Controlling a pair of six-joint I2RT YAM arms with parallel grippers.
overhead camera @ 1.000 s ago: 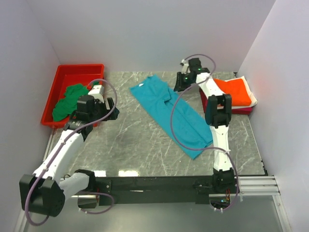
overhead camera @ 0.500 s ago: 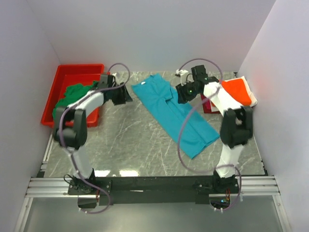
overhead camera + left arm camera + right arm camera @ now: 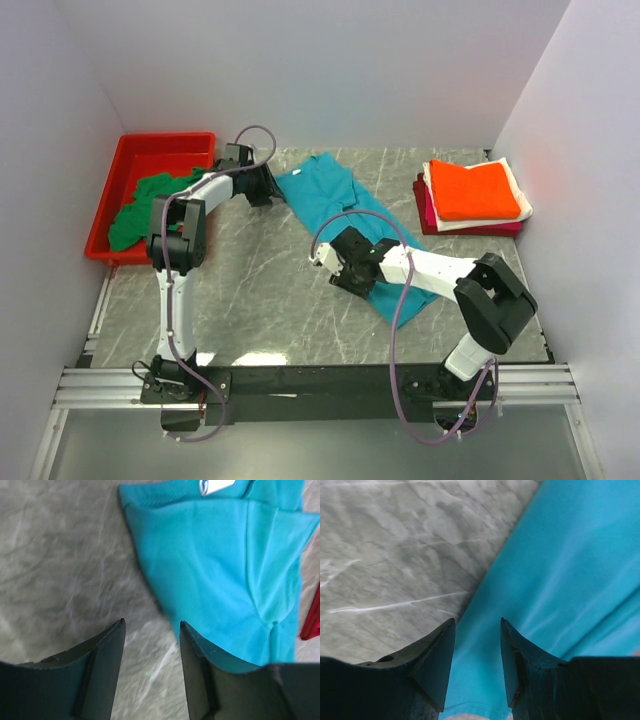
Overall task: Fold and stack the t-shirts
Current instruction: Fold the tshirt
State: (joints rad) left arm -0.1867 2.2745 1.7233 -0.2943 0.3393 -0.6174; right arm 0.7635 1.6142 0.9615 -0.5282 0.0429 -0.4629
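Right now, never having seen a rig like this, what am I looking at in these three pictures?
Two robot arms stand at the near edge of a marble table. The wide picture looks down from above; the other two come from a camera on each wrist. A teal t-shirt lies on the table, partly folded. The left fingers and right fingers stand open over its edges, holding nothing. A green shirt sits in a red bin at left; a folded stack, orange on top, lies at right.
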